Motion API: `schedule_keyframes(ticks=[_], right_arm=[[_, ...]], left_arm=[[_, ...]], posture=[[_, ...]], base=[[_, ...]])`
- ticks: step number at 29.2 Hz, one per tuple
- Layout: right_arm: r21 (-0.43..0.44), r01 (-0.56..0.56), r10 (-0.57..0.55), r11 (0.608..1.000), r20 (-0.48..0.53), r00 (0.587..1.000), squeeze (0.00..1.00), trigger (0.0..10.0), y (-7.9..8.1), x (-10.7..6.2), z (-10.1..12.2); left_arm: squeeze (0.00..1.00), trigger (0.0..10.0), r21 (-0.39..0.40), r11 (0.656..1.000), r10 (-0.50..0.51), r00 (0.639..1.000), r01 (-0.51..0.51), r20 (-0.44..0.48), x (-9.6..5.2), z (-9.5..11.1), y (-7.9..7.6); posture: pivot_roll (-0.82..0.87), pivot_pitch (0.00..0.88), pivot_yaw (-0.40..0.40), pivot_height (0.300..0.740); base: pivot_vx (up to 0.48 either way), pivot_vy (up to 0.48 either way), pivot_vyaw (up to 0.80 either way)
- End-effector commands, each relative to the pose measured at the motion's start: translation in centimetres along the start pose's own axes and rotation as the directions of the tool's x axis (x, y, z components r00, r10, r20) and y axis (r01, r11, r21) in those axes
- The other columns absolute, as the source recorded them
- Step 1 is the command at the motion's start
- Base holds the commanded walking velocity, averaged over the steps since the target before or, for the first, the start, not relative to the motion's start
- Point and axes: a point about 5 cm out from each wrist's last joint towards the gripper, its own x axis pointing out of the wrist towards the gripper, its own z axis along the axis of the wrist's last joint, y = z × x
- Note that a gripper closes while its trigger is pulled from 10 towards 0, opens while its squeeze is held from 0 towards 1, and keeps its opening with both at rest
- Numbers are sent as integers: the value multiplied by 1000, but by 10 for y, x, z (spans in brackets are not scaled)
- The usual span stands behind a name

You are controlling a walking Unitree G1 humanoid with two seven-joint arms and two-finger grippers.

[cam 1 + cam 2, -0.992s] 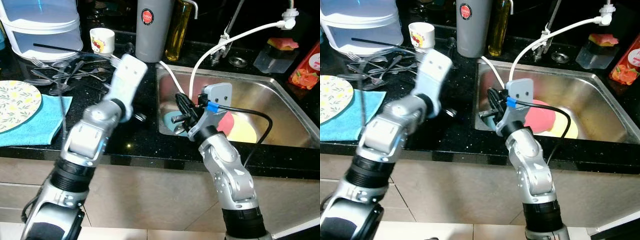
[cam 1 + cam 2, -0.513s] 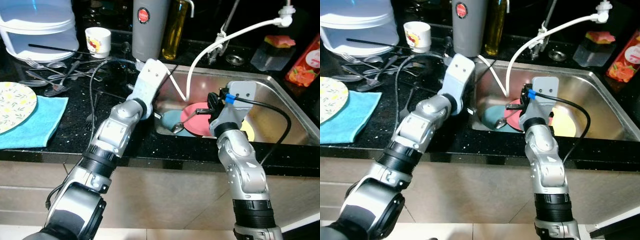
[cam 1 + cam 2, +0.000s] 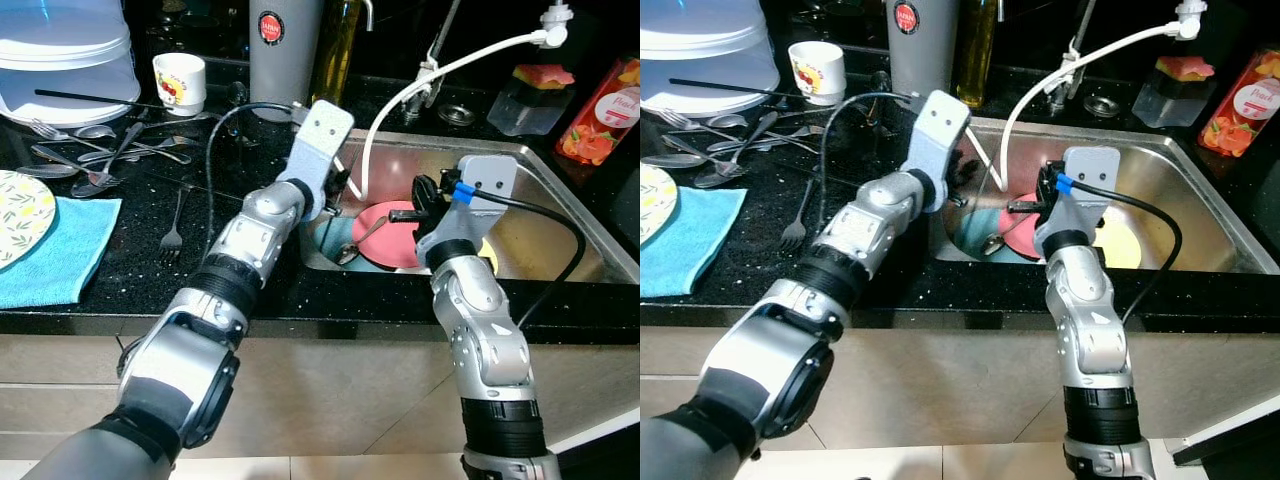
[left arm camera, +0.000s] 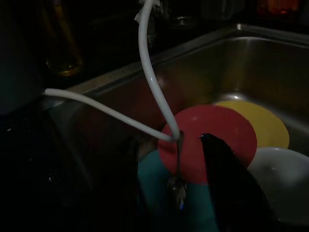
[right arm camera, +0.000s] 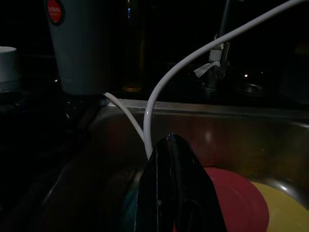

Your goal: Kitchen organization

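The sink (image 3: 560, 200) is brushed steel, the worktop (image 3: 120, 270) is glossy black speckled stone, the cloth (image 3: 60, 255) is matt blue.

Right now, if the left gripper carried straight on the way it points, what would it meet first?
Most likely the red plate in the sink, or the spoon lying on the teal plate beside it. The left gripper points down into the basin, though depth is hard to judge.

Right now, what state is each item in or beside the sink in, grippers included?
left gripper: over the sink's left end, fingers apart, holding nothing
right gripper: above the plates, fingers together
red plate: lying in the sink, overlapping the teal one
spoon: resting across the plates
white hose: hanging into the sink
fork: lying on the counter
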Motion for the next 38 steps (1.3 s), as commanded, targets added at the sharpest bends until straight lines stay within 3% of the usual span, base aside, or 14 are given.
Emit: schedule_keyframes(ticks=[1,2,3,9,11,13,14,20,21,22,23,28,30,38], right_arm=[[6,7,-7,1000,31,999,0,10000,-1,0,6],[6,7,-7,1000,31,999,0,10000,-1,0,6],[9,8,-8,1000,34,999,0,10000,-1,0,6],[20,5,-6,1000,43,999,0,10000,1,1,7],[30,-7,6,1000,47,999,0,10000,4,2,8],[37,-20,19,999,47,999,0,10000,7,1,8],[37,-20,19,999,47,999,0,10000,7,1,8],[50,-29,28,998,35,999,0,10000,9,0,4],[50,-29,28,998,35,999,0,10000,9,0,4],[51,-32,30,998,33,999,0,10000,9,0,4],[54,-37,36,998,32,999,0,10000,10,1,3],[59,-46,45,997,30,999,0,10000,12,3,1],[64,-53,51,997,33,998,0,10000,14,5,1],[71,-54,52,996,31,998,0,10000,15,5,-1]], left_arm=[[757,10000,11,1000,-6,1000,6,21,2,4,-1],[757,10000,11,1000,-6,1000,6,21,2,4,-1],[0,10000,46,999,17,999,-20,49,1,9,5],[0,10000,166,963,205,977,-211,53,-3,17,26],[0,10000,173,933,316,949,-314,22,-10,18,39],[0,10000,209,913,358,934,-351,8,-23,18,48],[0,10000,209,913,358,934,-351,8,-23,18,48],[0,10000,355,871,378,925,-339,-43,-71,8,66],[0,10000,355,871,378,925,-339,-43,-71,8,66],[0,10000,399,858,373,927,-324,-48,-77,7,68],[0,10000,496,822,346,937,-281,-41,-85,11,71],[0,10000,610,762,320,945,-218,-62,-91,19,78],[0,10000,665,732,294,949,-147,-113,-94,20,84],[0,10000,669,740,280,935,-67,-216,-109,19,95]], posture=[[154,69,-94,740],[154,69,-94,740],[163,69,-91,740],[179,69,-88,740],[200,77,-84,740],[210,84,-89,740],[210,84,-89,740],[248,94,-106,740],[248,94,-106,740],[251,94,-107,740],[275,93,-114,740],[284,85,-113,740],[289,77,-111,740],[295,62,-106,740]], base=[[0,0,0],[0,0,0],[0,0,0],[0,0,0],[0,0,0],[0,0,0],[0,0,0],[0,0,0],[0,0,0],[0,0,0],[0,0,0],[0,0,0],[0,0,0],[0,0,0]])
